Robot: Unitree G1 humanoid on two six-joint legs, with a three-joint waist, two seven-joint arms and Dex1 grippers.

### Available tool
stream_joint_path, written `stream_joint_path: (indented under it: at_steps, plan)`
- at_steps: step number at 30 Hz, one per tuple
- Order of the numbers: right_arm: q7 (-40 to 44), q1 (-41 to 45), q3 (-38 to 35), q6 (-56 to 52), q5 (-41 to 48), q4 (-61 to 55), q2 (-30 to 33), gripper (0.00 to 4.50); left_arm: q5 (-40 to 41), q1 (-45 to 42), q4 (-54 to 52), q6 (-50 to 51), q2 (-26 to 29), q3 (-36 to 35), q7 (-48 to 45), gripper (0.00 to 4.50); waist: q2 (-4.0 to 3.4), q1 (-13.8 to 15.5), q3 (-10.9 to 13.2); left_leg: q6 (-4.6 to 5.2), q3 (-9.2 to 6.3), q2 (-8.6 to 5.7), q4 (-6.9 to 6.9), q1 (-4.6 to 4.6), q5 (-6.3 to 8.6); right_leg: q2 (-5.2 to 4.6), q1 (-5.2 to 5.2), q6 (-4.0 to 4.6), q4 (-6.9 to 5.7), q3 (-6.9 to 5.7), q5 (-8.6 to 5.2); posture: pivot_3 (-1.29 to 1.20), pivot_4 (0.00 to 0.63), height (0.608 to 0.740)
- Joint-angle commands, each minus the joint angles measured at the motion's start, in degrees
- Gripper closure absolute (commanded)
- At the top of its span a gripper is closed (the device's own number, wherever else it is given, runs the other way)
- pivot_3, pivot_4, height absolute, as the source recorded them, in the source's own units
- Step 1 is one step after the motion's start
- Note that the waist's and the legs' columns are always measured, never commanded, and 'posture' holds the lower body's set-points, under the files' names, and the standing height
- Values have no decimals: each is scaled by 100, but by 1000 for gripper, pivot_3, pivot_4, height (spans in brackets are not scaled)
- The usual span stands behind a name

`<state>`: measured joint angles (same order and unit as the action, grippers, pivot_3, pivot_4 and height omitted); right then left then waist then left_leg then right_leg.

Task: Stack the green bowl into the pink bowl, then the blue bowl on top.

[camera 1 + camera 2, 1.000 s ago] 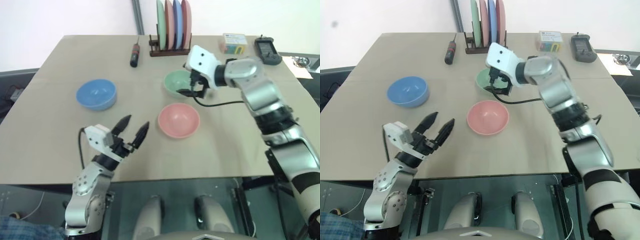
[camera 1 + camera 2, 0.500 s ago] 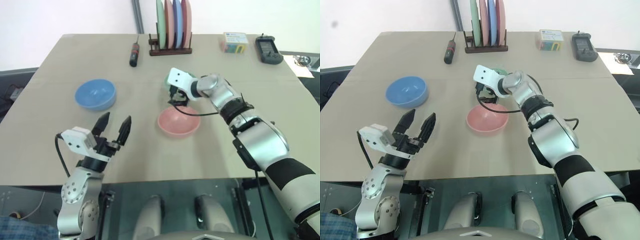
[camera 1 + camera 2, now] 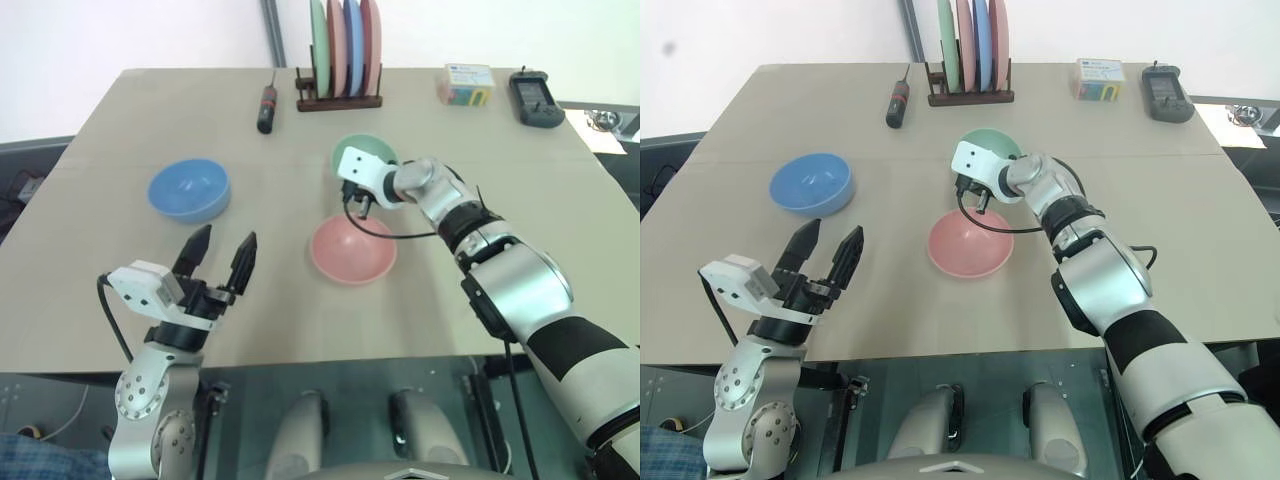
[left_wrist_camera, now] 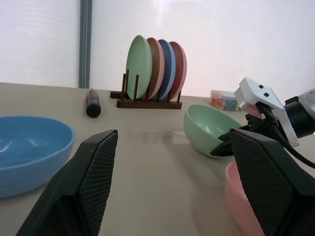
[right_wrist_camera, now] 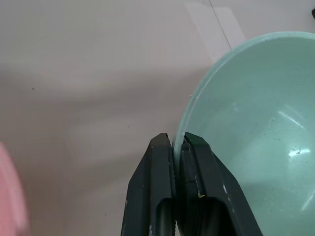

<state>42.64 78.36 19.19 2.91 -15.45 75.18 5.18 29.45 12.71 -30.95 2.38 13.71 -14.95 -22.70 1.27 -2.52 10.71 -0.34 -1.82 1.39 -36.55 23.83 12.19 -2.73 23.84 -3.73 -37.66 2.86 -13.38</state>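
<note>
The green bowl (image 3: 368, 152) sits tilted on the table, its near rim pinched between the fingers of my right gripper (image 5: 178, 143), which is shut on it. The same grip shows from the side, on the green bowl (image 4: 211, 128), in the left wrist view. Just in front of it stands the pink bowl (image 3: 352, 249), upright and empty. The blue bowl (image 3: 189, 188) rests at the left of the table. My left gripper (image 3: 221, 251) hovers open near the front left edge, holding nothing.
A wooden rack with upright coloured plates (image 3: 342, 45) stands at the back. A screwdriver (image 3: 268, 107) lies left of it. A small coloured box (image 3: 467, 84) and a black device (image 3: 530, 99) sit at the back right.
My right gripper came down and toward me onto the green bowl's near rim and shut on it; the bowl now tilts. The left gripper drifted slightly left.
</note>
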Motion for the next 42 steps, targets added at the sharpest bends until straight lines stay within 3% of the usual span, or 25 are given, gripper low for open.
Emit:
stream_joint_path:
  at_steps: [1, 5, 9, 13, 17, 20, 23, 30, 37, 42]
  plan:
    - [604, 388, -197, 474, 168, -639, 208, 4399, 67, -41, -299, -52, 53, 49, -33, 651, -1, 1, 1, 0, 0, 0, 0, 0, 0, 0, 0, 0, 0, 0, 0, 0, 150, 740]
    - [1622, 133, -238, 487, 484, -1721, 499, 4399, 170, -142, -246, 25, 181, 112, -196, 651, -2, 6, 2, 0, -1, 0, 0, 1, 0, 0, 0, -1, 0, -2, 0, 0, 150, 740]
    - [3413, -1170, -72, -482, 1236, -4939, 1473, 4399, 425, -365, -79, 171, 513, 76, -557, 651, 4, 117, -2, 0, -15, 0, 0, 3, 0, 0, -9, -1, 8, -17, 0, 0, 150, 740]
    - [4203, -2116, -59, -1662, 1874, -7265, 2397, 4399, 665, -567, 110, 289, 764, 79, -934, 651, -4, 138, 3, 0, -19, -5, 0, 4, 0, -10, -16, -3, 17, -23, 1, 0, 150, 740]
    - [4359, -2641, -113, -2584, 2355, -8722, 2974, 4399, 934, -832, 367, 424, 950, 124, -1357, 651, -10, 89, 7, 0, -15, 1, -5, -4, 0, -4, -12, -1, 4, -21, -1, 0, 150, 740]
    - [4118, -2752, -100, -2887, 2448, -9133, 3070, 4399, 1093, -1014, 538, 536, 1035, 157, -1617, 651, -9, 32, 6, 1, -17, 7, -11, -10, -1, 5, -15, -1, -1, -21, -3, 0, 150, 740]
    - [3791, -2751, -105, -2959, 2392, -9272, 3038, 3639, 1158, -1183, 676, 616, 1073, 174, -1754, 651, -9, 32, 6, 0, -15, 8, -27, -7, -1, 5, -16, 16, -7, -21, -14, 0, 150, 740]
    - [3098, -2595, -353, -3656, 2615, -9283, 2907, 812, 921, -1431, 841, 725, 1043, 243, -1612, 651, -8, 47, 6, 0, -16, 6, -30, 1, 0, 3, -17, -1, -1, -20, -2, 0, 150, 740]
    - [2337, -2809, -1737, -4809, 3839, -9336, 2815, 812, -12, -1910, 1279, 1053, 1433, 72, -787, 651, -5, 70, 4, 0, -18, 4, -33, 1, -1, 3, -20, -1, -3, -21, -1, 0, 150, 740]
    - [1942, -2989, -2466, -5177, 4482, -9529, 2966, 812, -429, -2362, 1812, 1482, 2182, 90, -893, 651, -6, 66, 7, 1, -19, 4, -31, 5, 0, 3, -18, -1, -2, -22, -2, 0, 150, 740]
